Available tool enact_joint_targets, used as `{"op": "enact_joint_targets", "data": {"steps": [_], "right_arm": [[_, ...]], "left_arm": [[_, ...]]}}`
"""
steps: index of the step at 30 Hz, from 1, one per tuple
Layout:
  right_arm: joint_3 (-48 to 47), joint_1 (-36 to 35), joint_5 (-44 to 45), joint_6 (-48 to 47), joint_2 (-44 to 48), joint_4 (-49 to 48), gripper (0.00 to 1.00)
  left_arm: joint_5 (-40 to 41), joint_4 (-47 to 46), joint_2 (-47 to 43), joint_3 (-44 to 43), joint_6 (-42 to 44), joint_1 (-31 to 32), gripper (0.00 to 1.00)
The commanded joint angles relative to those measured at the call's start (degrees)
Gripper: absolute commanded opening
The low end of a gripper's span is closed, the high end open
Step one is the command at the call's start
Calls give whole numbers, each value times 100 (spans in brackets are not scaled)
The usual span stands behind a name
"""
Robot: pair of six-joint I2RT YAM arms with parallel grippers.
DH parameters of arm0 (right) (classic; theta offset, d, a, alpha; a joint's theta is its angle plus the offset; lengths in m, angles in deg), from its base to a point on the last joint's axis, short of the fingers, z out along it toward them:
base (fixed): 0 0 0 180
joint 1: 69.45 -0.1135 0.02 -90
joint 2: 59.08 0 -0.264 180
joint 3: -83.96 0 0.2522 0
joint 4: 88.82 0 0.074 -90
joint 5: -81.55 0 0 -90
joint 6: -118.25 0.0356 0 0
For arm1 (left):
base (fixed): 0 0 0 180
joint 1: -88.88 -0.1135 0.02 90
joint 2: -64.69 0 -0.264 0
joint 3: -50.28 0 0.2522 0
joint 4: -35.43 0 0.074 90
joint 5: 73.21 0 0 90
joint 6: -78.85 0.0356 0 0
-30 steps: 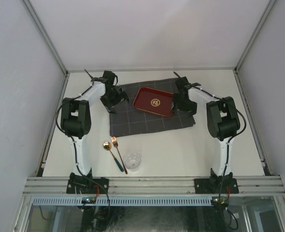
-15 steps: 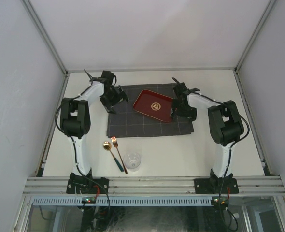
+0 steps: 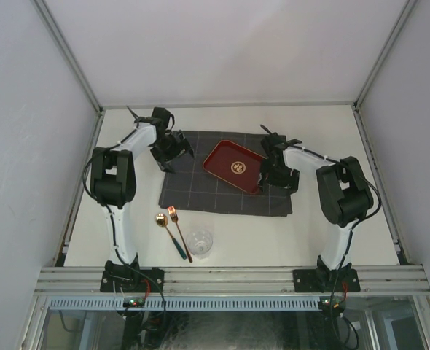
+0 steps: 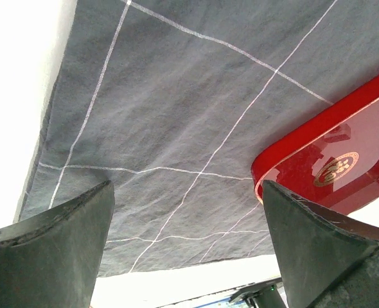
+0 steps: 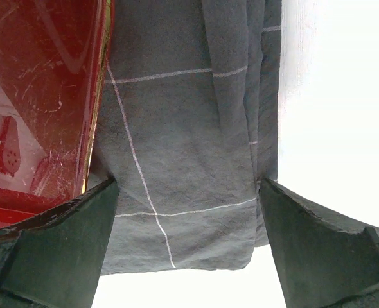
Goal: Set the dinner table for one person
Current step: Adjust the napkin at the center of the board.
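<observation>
A dark grey checked cloth (image 3: 215,191) lies spread on the off-white dinner table (image 3: 310,233), with a red tray (image 3: 237,166) resting on its far right part. My left gripper (image 3: 174,149) is open over the cloth's far left corner. In the left wrist view its jaws (image 4: 186,186) stand wide apart above the cloth (image 4: 176,115), with the tray (image 4: 331,160) beside the right finger. My right gripper (image 3: 278,175) is open at the tray's right edge. In the right wrist view it (image 5: 188,183) straddles the cloth's (image 5: 189,128) folded right border, tray (image 5: 42,96) by the left finger.
A gold spoon with a teal handle (image 3: 170,233), a copper fork (image 3: 178,233) and a clear glass (image 3: 200,243) sit on the table near its front edge, left of centre. White walls and an aluminium rail (image 3: 229,277) bound the table.
The right gripper moved toward the near edge, and the cloth's right side and the tray slid and turned with it. The left gripper stayed at the far left corner.
</observation>
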Motion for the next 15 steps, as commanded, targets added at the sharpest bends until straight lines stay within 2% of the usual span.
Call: {"op": "enact_joint_targets", "data": {"steps": [1,15], "right_arm": [[231,44,188,9,-18,386,90],[316,465,58,-240,-111,239,90]], "left_arm": [[-184,23,8,-161,157,-34,100],[-434,-303,-15,401,40,-34,100]]}}
